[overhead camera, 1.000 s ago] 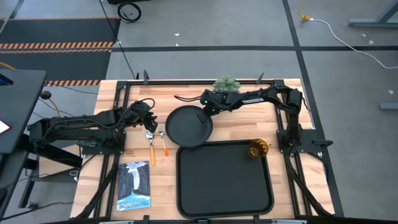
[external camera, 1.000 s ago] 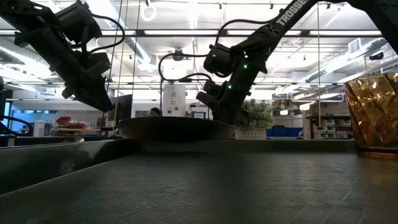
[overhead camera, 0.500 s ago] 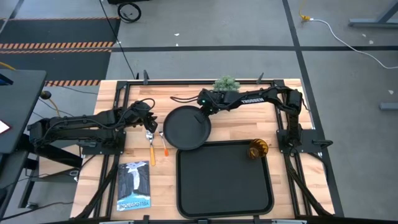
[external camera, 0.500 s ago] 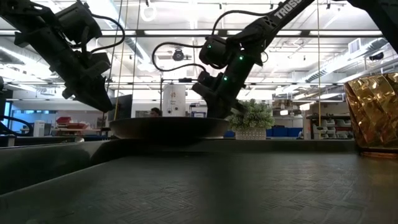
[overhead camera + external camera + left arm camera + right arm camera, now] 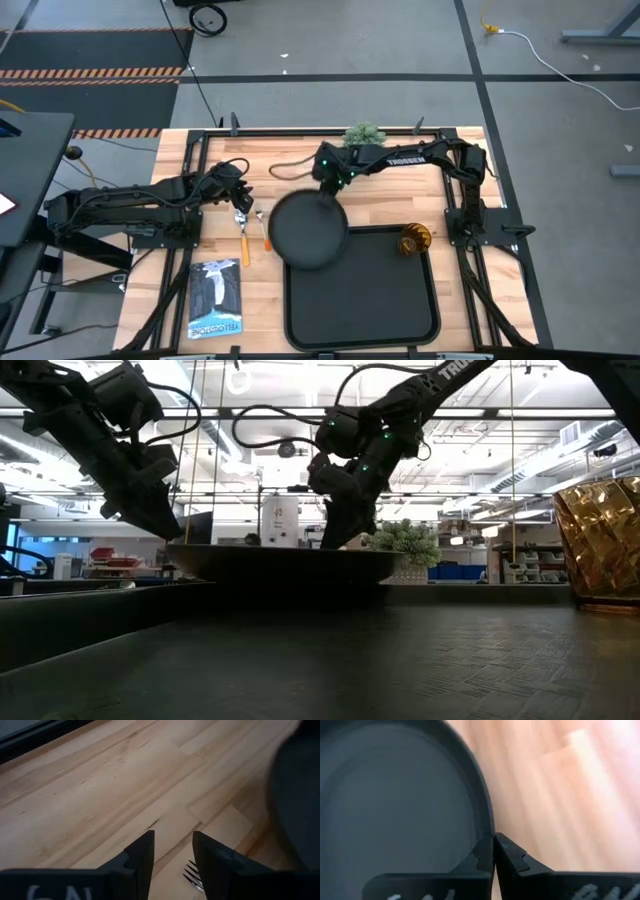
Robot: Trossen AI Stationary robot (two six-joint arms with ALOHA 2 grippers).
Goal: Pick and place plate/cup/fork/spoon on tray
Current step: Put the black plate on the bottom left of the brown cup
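Note:
The round black plate [image 5: 308,230] is over the far left corner of the black tray [image 5: 365,300], partly above the bare wood. My right gripper [image 5: 328,188] is shut on its far rim. The amber cup [image 5: 414,240] stands on the tray by its far right edge and shows large in the low view [image 5: 600,540]. The fork and spoon [image 5: 243,222] lie side by side on the wood, left of the plate. My left gripper [image 5: 243,200] hovers open over their heads. The fork's tines [image 5: 192,872] show just below its fingers. My right gripper holds the plate's far rim [image 5: 487,827], pinched with one finger inside the rim and one outside. The fingers come from the table's far side, slanting down. The plate is about level [image 5: 280,560]. I cannot tell whether it touches the tray's rim.
A green potted plant [image 5: 365,135] stands at the far edge behind the right arm. A booklet [image 5: 215,297] lies on the wood near the front left. Most of the tray's floor is bare.
My right gripper has carried the plate toward the table's near edge and slightly right. The plate was wholly over the wood beyond the tray and now overlaps the tray's far left corner. The gripper has turned and now points more toward the near edge.

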